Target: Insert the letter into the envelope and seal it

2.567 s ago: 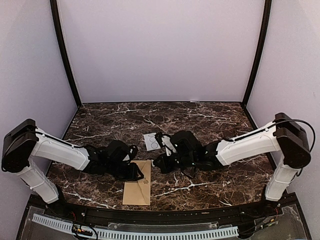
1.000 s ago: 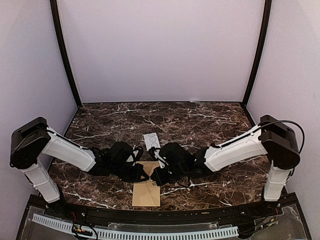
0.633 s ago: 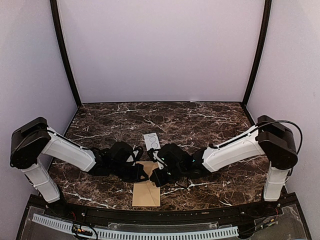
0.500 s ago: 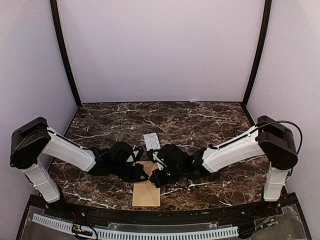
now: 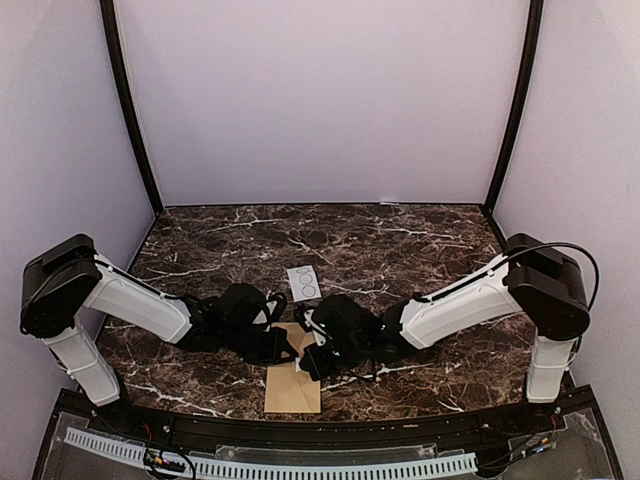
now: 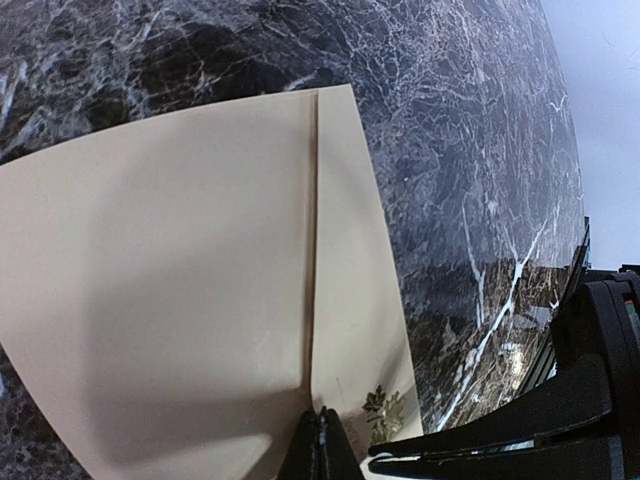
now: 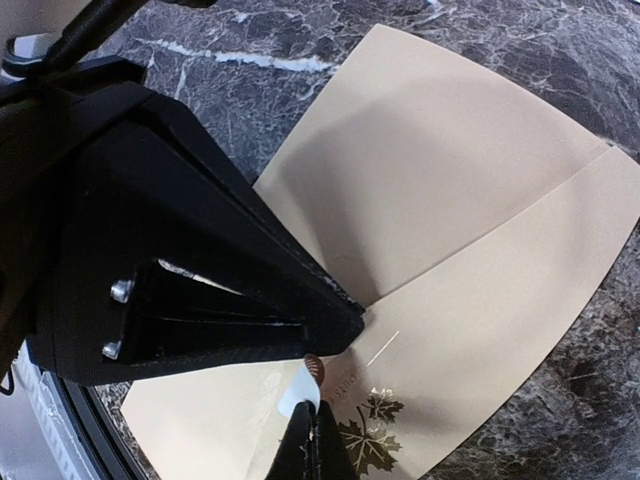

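The tan envelope (image 5: 292, 388) lies flat near the table's front edge, its flap folded down along a seam (image 6: 314, 250). A gold maple leaf (image 7: 372, 440) is printed by the flap's tip. My left gripper (image 6: 322, 440) is shut, its tips pressing on the flap seam. My right gripper (image 7: 318, 432) is shut on a small round sticker (image 7: 310, 388) with a white back and a brown face, curled just above the flap tip. In the top view both grippers (image 5: 296, 352) (image 5: 311, 365) meet over the envelope's upper end. The letter is out of view.
A small white sticker card (image 5: 304, 283) with circles lies just behind the two grippers. The dark marble table (image 5: 420, 240) is walled at the back and both sides. The left gripper's fingers (image 7: 200, 290) fill the right wrist view's left half.
The envelope first slid a little right with the left gripper. In the last second the right gripper edged left and nearer, closer to the left gripper's tips; the left arm held still.
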`<move>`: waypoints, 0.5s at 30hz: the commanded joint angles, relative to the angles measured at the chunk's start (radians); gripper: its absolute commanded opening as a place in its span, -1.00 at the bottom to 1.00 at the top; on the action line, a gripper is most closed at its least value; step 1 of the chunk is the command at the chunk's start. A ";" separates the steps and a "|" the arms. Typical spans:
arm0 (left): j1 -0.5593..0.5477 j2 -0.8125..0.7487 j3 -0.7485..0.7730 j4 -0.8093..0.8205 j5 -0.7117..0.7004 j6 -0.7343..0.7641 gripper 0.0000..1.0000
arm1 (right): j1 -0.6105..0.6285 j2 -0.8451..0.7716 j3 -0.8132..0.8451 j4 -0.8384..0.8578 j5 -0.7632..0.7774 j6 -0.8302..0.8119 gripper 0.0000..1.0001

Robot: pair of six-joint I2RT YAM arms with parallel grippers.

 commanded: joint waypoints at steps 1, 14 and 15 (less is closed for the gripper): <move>-0.007 0.041 -0.039 -0.141 -0.007 0.005 -1.00 | 0.013 0.023 0.032 0.006 -0.001 0.009 -1.00; -0.009 0.034 -0.052 -0.114 -0.004 -0.007 -1.00 | 0.013 0.056 0.051 0.019 -0.020 0.010 -1.00; -0.009 0.034 -0.051 -0.115 -0.004 -0.007 -1.00 | 0.013 0.060 0.052 0.020 -0.022 0.011 -1.00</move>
